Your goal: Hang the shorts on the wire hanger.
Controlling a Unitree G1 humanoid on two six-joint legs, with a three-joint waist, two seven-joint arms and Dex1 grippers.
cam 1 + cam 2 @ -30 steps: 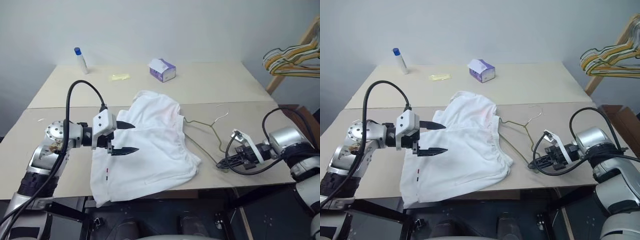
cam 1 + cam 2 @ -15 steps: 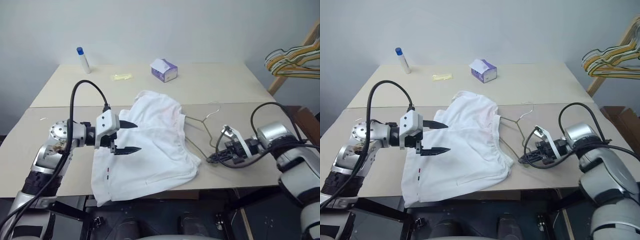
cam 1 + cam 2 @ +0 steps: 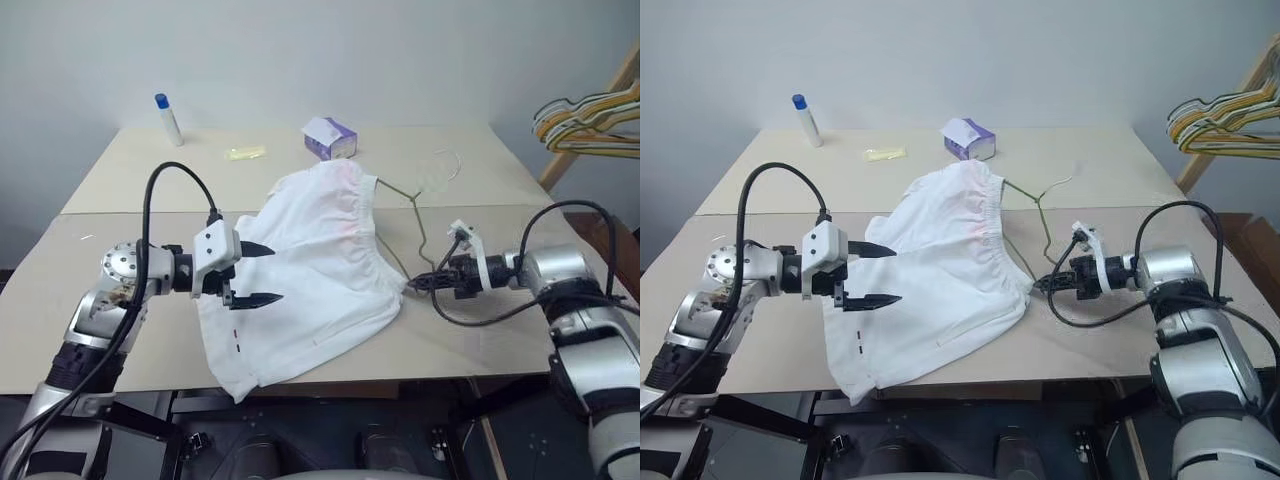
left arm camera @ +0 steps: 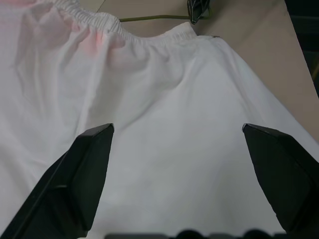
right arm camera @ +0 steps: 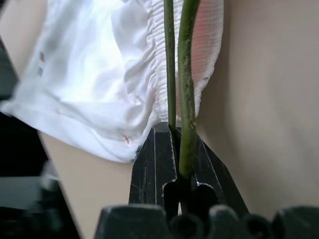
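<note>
— Right pincer (image 3: 412,284) is clamped on the wire hanger (image 3: 411,205); what changed?
— It carried hanger and shorts (image 3: 300,275) farther up the worktop (image 3: 480,340).
— Left pincer (image 3: 262,274)?
— Spread wide above the shorts, holding nothing; its wrist view shows pink staining.

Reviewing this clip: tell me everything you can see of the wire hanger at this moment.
The wire hanger is one thin bare wire, dull grey-olive, bent into a triangle with a hook pointing toward the table's far side. The right gripper is shut on a corner of it; in the right wrist view two wire strands run out from between the black fingers. One side of it passes into the gathered waistband of the white shorts, and that part is hidden. Whether the hook touches the table cannot be told.
</note>
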